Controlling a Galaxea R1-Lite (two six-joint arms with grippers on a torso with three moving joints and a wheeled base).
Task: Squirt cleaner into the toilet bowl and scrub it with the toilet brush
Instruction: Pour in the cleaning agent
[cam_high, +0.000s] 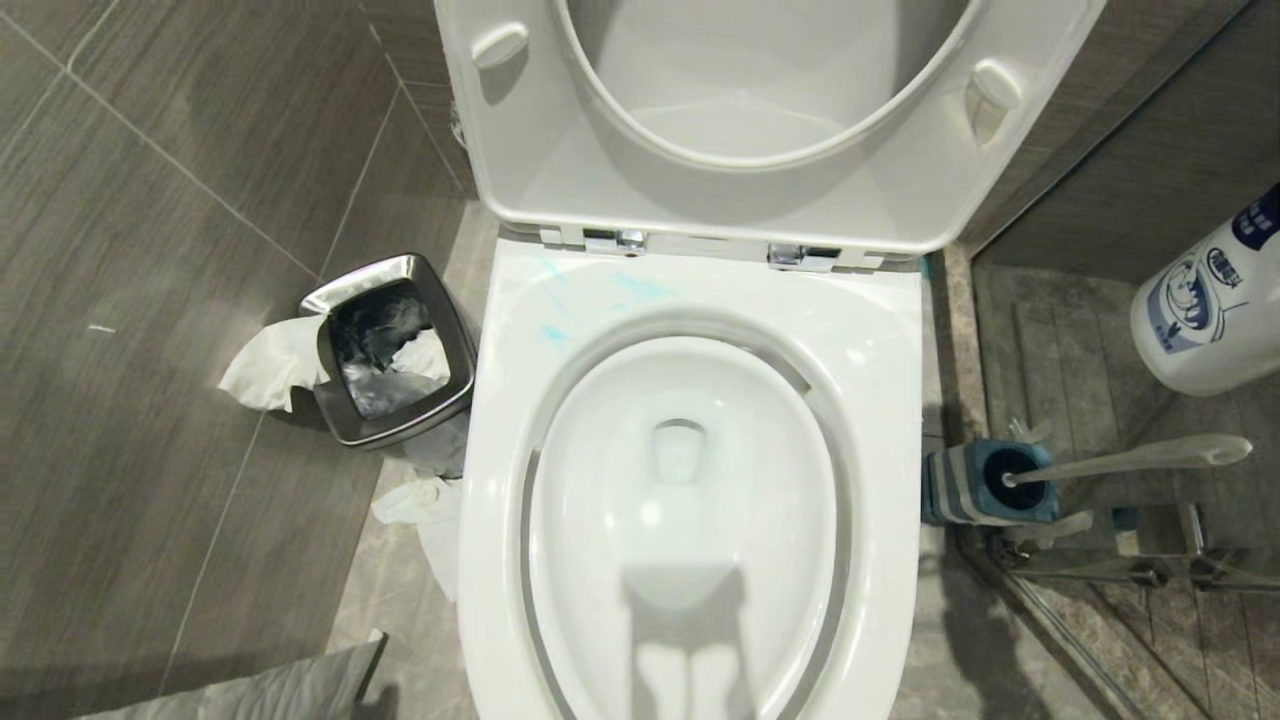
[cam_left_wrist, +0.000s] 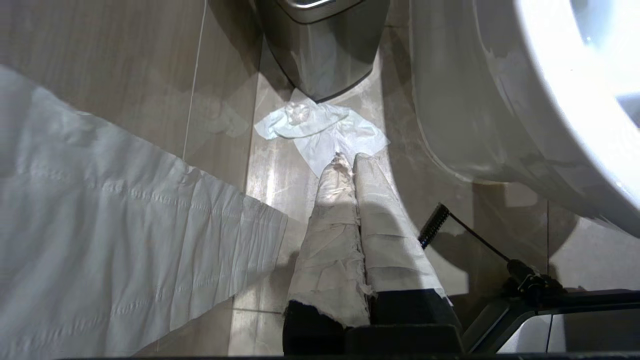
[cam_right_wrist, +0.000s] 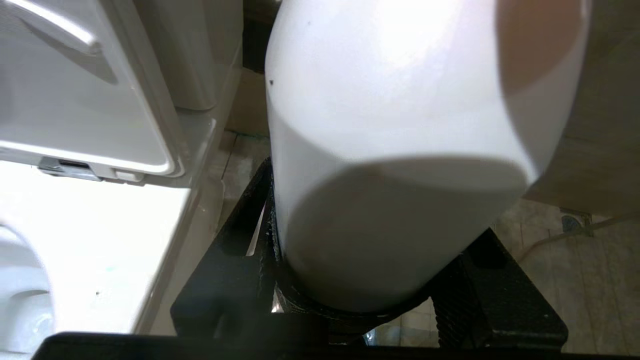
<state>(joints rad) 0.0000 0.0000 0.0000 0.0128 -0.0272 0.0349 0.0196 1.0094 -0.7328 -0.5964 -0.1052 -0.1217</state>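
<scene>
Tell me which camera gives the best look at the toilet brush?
The head view. There the toilet brush shows whole: its long white handle leans out of the grey, blue-topped holder on the floor beside the toilet bowl. The left wrist view misses it entirely; the right wrist view, mostly filled by a white bottle, doesn't show it clearly.

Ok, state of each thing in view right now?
toilet seat: raised.
toilet bowl: open, turquoise cleaner smeared on rear rim.
toilet brush: standing in its holder.
white bottle: held by right gripper.
left gripper: shut, empty.
waste bin: open, tissue over its edge.
</scene>
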